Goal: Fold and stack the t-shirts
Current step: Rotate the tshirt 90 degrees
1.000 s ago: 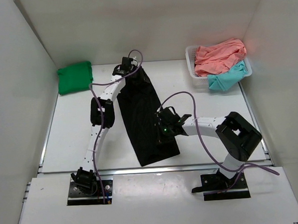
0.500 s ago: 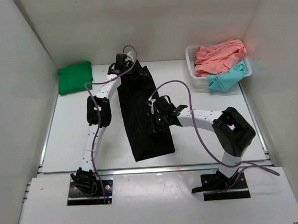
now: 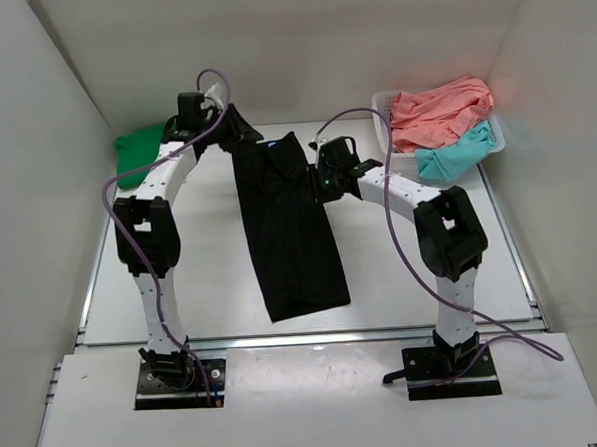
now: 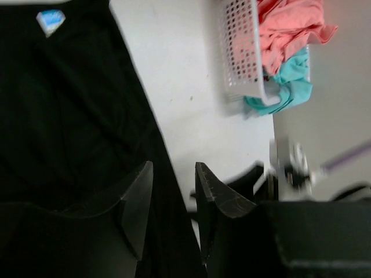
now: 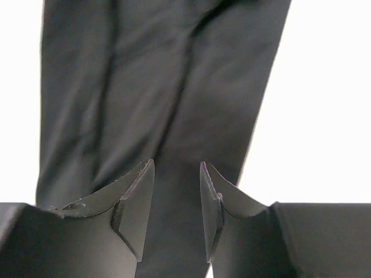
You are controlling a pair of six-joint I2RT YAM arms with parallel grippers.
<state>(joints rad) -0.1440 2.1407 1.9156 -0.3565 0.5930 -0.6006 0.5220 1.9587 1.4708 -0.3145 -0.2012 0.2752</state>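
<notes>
Lying in a long folded strip down the middle of the table [image 3: 211, 278], the black t-shirt [image 3: 291, 239] runs from the far side towards the near edge, its small pale label [image 3: 277, 142] showing at the far end. The left gripper [image 3: 242, 129] hangs over that far end at the shirt's left corner, its fingers parted with nothing between them (the left wrist view shows only flat black cloth and white table in the gap). The right gripper [image 3: 320, 185] sits over the shirt's right edge, a little nearer than the label, fingers likewise apart and gripping nothing; black cloth lies below them in its wrist view. The left arm [image 3: 144, 237] stands almost straight up from its base, bends at the elbow and stretches far back, its wrist turned to the right toward the shirt. The right arm [image 3: 449, 238] rises from its base, folds at the elbow and reaches back and leftward, its forearm slanting across to the shirt. The green t-shirt [image 3: 135, 157] lies folded at the far left corner, partly hidden behind the left arm. At the far right, the coral-pink t-shirt [image 3: 438, 111] is heaped in the white basket [image 3: 381, 107], with the teal t-shirt [image 3: 457, 158] spilling over its near rim.
</notes>
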